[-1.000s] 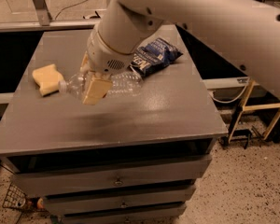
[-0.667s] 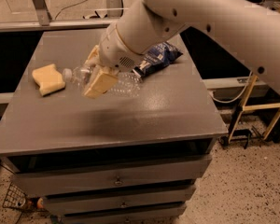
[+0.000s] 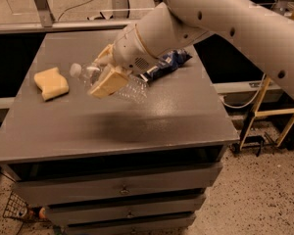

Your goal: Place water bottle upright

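Gripper point(image 3: 107, 68) hovers above the grey table point(image 3: 186, 116), clamped on the water bottle point(image 3: 131, 88), which tilts nearly sideways, white cap toward the yellow sponge point(image 3: 51, 83). Blue bag point(image 3: 167, 61) lies behind.

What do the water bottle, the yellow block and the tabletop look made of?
Water bottle, held in the gripper over the tabletop: clear ribbed plastic, see-through. Yellow block: likely foam sponge, matte, soft edges. Tabletop: grey, faintly glossy, perhaps painted metal.
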You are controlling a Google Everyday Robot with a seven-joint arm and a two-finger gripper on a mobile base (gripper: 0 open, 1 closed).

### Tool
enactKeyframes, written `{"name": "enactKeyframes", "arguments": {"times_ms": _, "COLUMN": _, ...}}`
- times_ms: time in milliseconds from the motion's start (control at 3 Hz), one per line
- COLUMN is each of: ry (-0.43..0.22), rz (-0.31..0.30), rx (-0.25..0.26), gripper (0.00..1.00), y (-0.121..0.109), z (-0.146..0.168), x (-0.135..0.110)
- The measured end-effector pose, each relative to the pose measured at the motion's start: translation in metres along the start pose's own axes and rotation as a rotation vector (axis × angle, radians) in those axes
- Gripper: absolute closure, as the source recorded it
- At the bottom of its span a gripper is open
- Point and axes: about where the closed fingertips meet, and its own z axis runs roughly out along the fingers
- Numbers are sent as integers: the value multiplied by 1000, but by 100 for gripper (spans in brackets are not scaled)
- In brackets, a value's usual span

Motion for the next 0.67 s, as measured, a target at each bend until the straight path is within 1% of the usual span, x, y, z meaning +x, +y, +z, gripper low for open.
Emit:
{"name": "enactKeyframes", "arguments": {"times_ms": 333, "ry": -99, "rz": 25, "rx": 38, "gripper": 100, "y": -2, "z": -4, "x": 2}}
{"name": "enactKeyframes", "arguments": {"times_ms": 667, "ry": -193, "rz": 69, "rx": 105, "gripper": 100, "y": -9, "z": -26, "x": 5}}
